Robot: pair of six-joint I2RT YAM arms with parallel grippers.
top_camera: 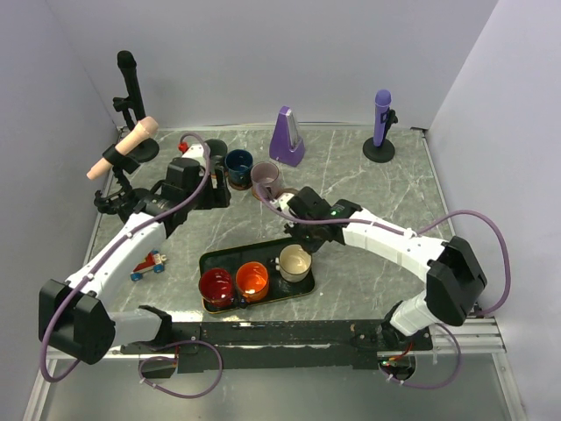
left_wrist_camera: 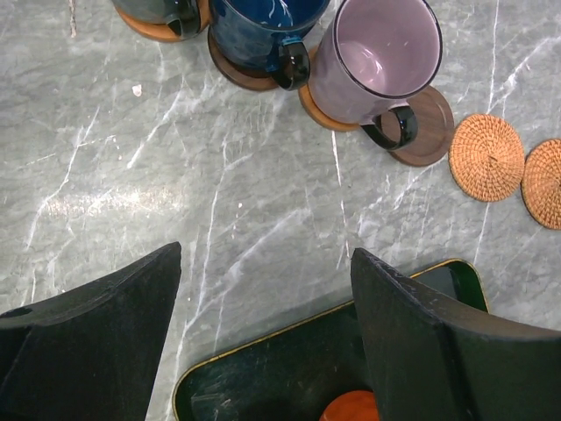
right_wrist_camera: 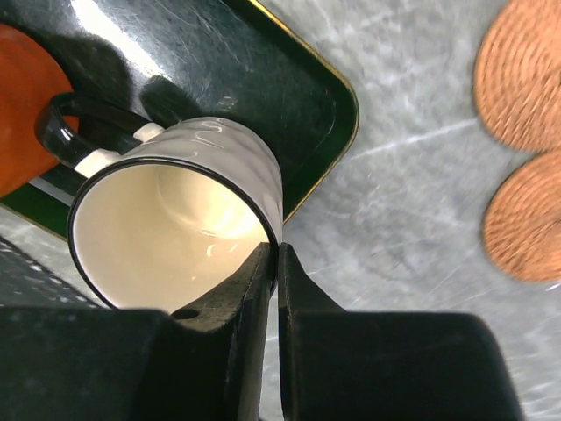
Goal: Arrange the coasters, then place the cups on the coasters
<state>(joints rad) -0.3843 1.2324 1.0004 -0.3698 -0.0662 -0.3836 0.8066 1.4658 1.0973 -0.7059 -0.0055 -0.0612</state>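
Your right claw (right_wrist_camera: 277, 256) pinches the cream cup (right_wrist_camera: 175, 219) by its rim; the bare coasters (right_wrist_camera: 526, 79) lie at its wrist view's right edge. Your left claw (left_wrist_camera: 266, 260) hangs wide, empty.

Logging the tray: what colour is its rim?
Gold, on the black tray; clearest in the right wrist view.

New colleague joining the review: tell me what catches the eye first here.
The right gripper pinches the cream cup by its rim over the black tray. The red cup and orange cup stand in that tray; the navy cup and lilac cup sit on coasters behind.
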